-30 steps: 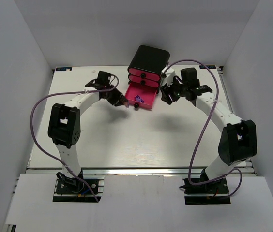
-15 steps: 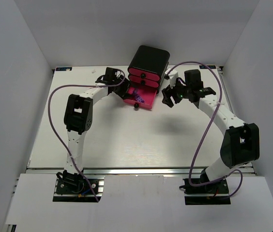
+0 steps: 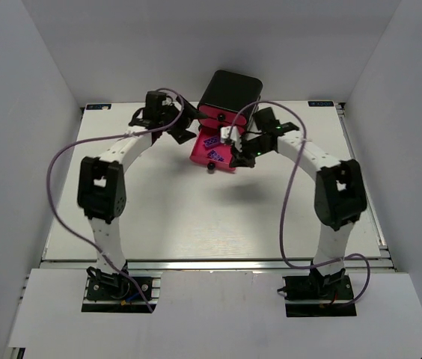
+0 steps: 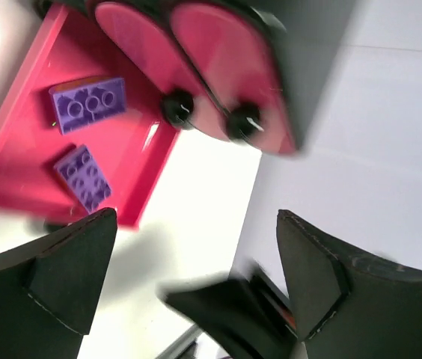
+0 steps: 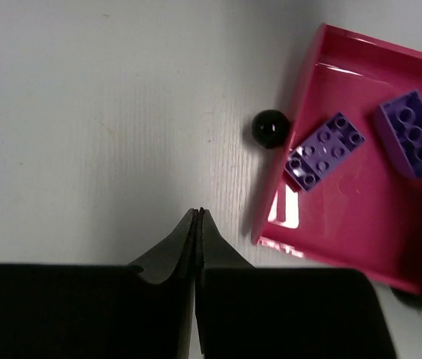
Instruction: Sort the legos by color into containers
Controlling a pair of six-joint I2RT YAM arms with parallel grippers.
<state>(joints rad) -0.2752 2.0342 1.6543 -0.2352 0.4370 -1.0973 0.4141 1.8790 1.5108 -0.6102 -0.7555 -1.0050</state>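
The black box (image 3: 230, 90) holds the pink containers; its bottom drawer (image 3: 202, 155) is pulled out, the upper two (image 4: 218, 67) are closed. Two purple legos (image 3: 211, 140) (image 3: 217, 155) lie in the open drawer (image 5: 368, 217), also seen as bricks (image 5: 325, 151) (image 5: 413, 134) in the right wrist view. My left gripper (image 3: 185, 127) hovers open and empty at the drawer's left rear corner, beside the box. My right gripper (image 5: 198, 213) is shut on nothing, just off the drawer's front right corner near its black knob (image 5: 271, 129). No other legos show.
White walls enclose the white table (image 3: 196, 217) on three sides. Purple cables loop from both arms. The box stands at the table's back middle. In the left wrist view the right gripper (image 4: 226, 307) shows blurred between my left fingers.
The left gripper opened over the drawer and drew up and back beside the box. The right arm swung left to the drawer's front right corner and shut.
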